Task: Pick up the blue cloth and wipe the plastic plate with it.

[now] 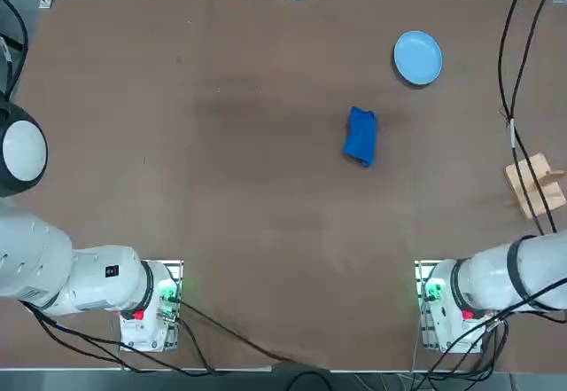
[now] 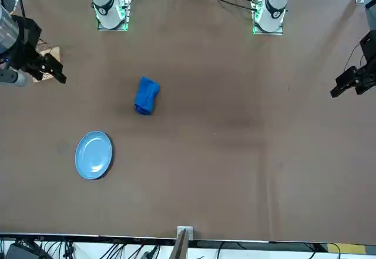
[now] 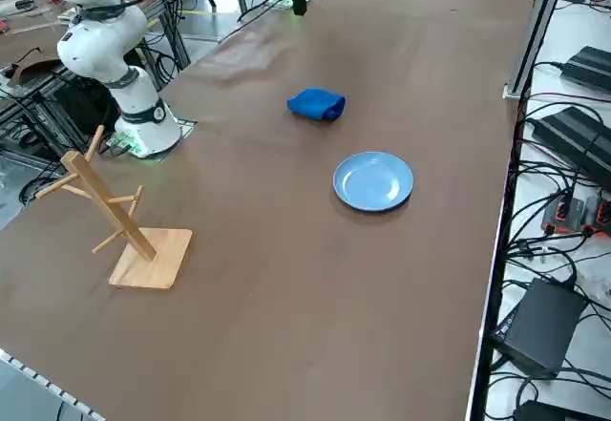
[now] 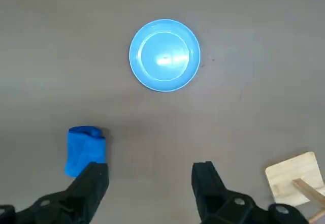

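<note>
The blue cloth (image 1: 361, 136) (image 2: 146, 95) (image 3: 316, 104) lies bunched on the brown table, near its middle. The plastic plate (image 1: 417, 58) (image 2: 94, 155) (image 3: 373, 180), round and pale blue, rests flat a little beyond the cloth toward the far right. My right gripper (image 4: 150, 177) (image 2: 54, 70) hangs open high above the table with nothing between its fingers. In the wrist view the cloth (image 4: 85, 150) shows just beside one finger and the plate (image 4: 164, 55) further off.
A wooden peg stand (image 1: 536, 184) (image 3: 124, 221) (image 4: 294, 181) sits on its square base near the table's right edge, close under my arm. Black cables (image 1: 518, 98) hang over that same side.
</note>
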Controlling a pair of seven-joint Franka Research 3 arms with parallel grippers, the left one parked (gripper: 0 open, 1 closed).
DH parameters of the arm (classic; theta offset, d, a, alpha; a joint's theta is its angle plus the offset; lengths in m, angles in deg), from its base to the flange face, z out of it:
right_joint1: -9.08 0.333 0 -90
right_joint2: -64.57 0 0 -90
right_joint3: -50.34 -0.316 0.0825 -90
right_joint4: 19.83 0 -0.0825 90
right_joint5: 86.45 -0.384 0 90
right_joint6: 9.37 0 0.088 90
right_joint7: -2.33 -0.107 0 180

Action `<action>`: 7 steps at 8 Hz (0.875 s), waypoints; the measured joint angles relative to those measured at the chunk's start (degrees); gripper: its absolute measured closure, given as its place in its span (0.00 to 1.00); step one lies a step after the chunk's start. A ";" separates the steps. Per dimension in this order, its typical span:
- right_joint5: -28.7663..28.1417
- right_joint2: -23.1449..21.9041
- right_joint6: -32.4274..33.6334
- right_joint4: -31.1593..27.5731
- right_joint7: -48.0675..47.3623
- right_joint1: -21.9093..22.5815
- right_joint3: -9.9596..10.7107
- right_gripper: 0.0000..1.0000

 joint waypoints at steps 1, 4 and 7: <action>-0.03 -0.11 0.02 0.00 -0.20 -0.01 -0.01 0.00; -0.06 -0.16 0.01 0.00 -2.13 -0.02 -0.13 0.00; -0.06 -0.21 0.01 0.00 -2.41 -0.03 -0.21 0.00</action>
